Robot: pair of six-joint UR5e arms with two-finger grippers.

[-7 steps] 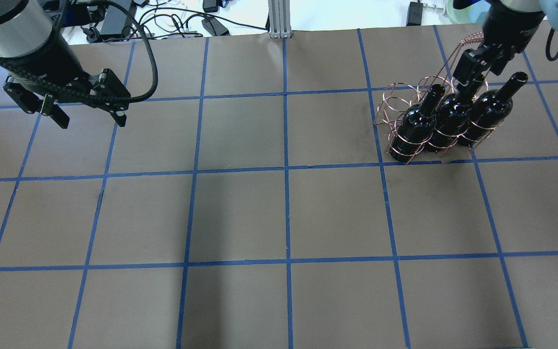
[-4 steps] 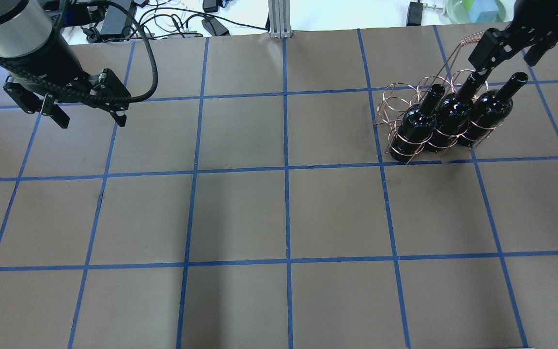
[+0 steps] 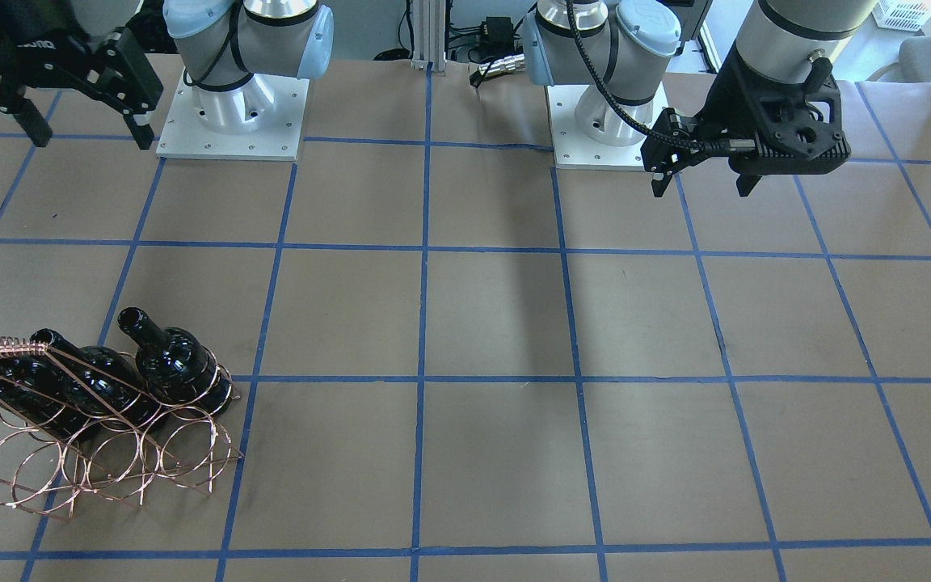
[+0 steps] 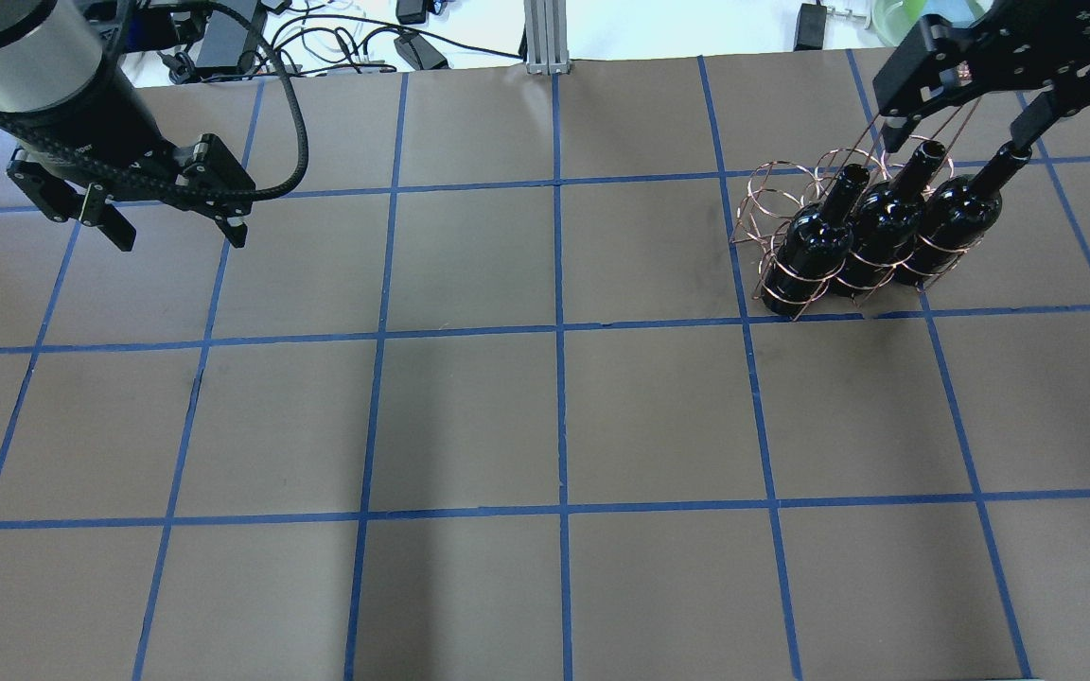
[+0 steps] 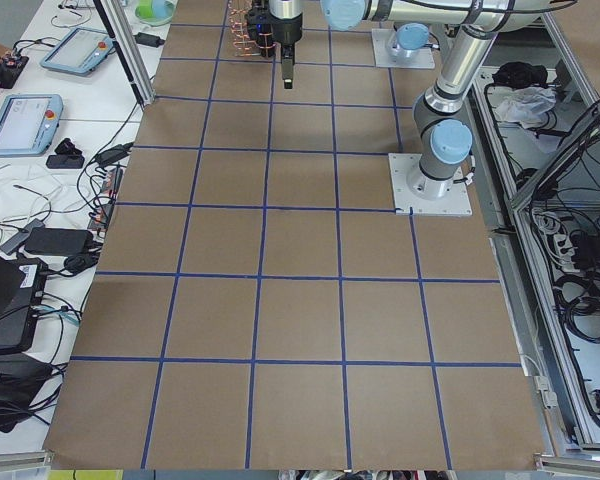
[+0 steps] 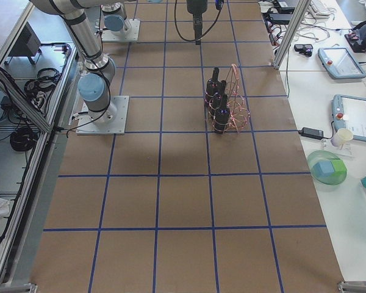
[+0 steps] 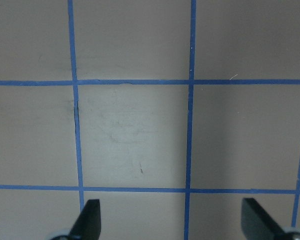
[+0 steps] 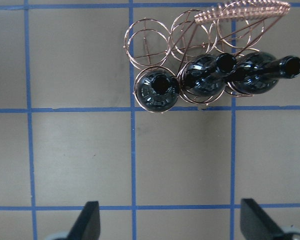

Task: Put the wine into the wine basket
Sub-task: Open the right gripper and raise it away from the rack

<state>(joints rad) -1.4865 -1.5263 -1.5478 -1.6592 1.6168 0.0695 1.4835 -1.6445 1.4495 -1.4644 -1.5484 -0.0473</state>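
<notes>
- The right tool (image 8: 172, 222) hung raised above the brown, blue-gridded worktop (image 4: 469, 416), its two fingers spread wide with nothing between them.
- Ahead of its fingertips stood three glossy near-black glass wine bottles (image 8: 207, 77), upright, each seated in its own ring of the copper-coloured thin-wire basket (image 8: 145, 40). The rings presumably kept them from tipping.
- The bottles filled the row nearer the tool. The rings beyond them, under the coil-wrapped handle (image 8: 245, 9), held nothing.
- The left tool (image 4: 181, 232) hovered well apart to the other side, likewise spread and holding nothing, apparently parked out of the way.
- With every bottle seated and the right tool clear, the placing looked complete.
</notes>
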